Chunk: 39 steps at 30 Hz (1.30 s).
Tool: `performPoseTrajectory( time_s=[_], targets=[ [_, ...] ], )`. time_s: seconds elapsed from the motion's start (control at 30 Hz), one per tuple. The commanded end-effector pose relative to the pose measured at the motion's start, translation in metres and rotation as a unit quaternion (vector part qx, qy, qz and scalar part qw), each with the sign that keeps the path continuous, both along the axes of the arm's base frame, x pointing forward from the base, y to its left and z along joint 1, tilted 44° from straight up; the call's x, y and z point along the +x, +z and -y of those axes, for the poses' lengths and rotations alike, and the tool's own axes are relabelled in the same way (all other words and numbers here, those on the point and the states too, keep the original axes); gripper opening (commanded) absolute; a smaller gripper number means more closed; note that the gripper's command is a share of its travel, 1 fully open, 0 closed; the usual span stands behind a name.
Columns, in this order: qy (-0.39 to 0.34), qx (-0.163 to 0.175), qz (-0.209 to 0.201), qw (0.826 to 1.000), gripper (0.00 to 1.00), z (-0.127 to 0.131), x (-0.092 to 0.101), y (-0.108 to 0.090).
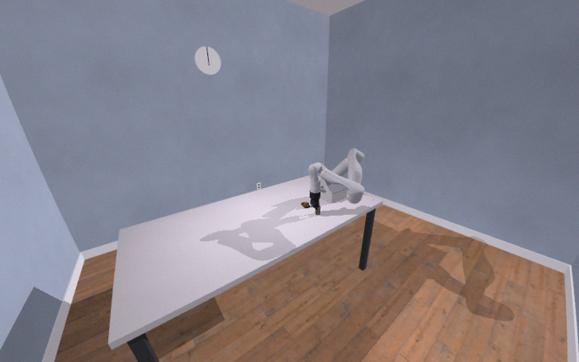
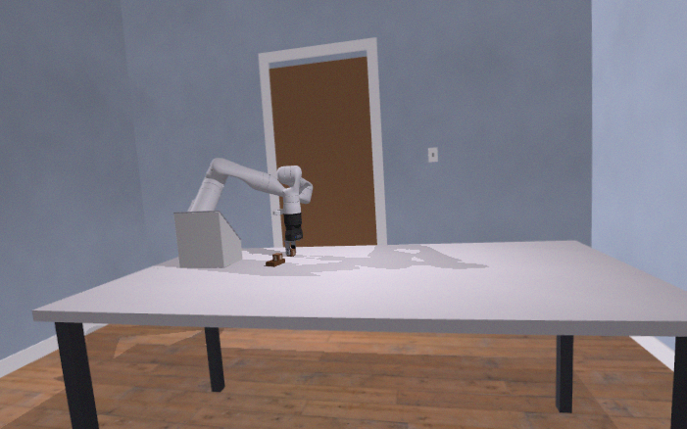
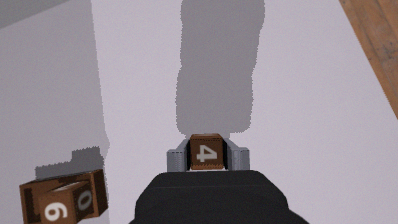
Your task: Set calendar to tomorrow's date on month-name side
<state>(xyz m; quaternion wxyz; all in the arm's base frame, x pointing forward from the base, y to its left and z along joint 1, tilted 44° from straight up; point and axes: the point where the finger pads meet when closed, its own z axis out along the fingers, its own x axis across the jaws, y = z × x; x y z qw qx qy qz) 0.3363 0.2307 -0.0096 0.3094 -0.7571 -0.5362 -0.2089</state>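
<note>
Gripper pinches date cube showing 4, tray w/ other cube off to its left; risk: cube slips if grip slackens mid-carry.

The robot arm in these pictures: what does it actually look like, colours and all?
The arm is a chain of smooth, rounded white tubes with bulging joints, rising from a pale grey box on the table. Near its end sits a dark, almost black wrist section. The hand has a black body and two short, blocky grey fingers. No cables or markings can be made out.
</note>
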Motion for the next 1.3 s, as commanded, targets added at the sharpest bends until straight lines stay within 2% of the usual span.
performPoseTrajectory(
  time_s=[0.0,0.33,0.37,0.43,0.47,0.53,0.57,0.63,0.67,0.73,0.77,1.27],
  targets=[
    [-0.001,0.0,0.001,1.0,0.57,0.0003,0.0005,0.0004],
    [-0.001,0.0,0.001,1.0,0.57,0.0003,0.0005,0.0004],
    [-0.001,0.0,0.001,1.0,0.63,0.0003,0.0005,0.0004],
    [-0.001,0.0,0.001,1.0,0.63,0.0003,0.0005,0.0004],
    [-0.001,0.0,0.001,1.0,0.69,0.0003,0.0005,0.0004],
    [-0.001,0.0,0.001,1.0,0.69,0.0003,0.0005,0.0004],
    [-0.001,0.0,0.001,1.0,0.75,0.0003,0.0005,0.0004],
    [-0.001,0.0,0.001,1.0,0.75,0.0003,0.0005,0.0004],
    [-0.001,0.0,0.001,1.0,0.81,0.0003,0.0005,0.0004],
    [-0.001,0.0,0.001,1.0,0.81,0.0003,0.0005,0.0004],
    [-0.001,0.0,0.001,1.0,0.87,0.0003,0.0005,0.0004],
    [-0.001,0.0,0.001,1.0,0.87,0.0025,0.0006,0.0027]
  ],
)
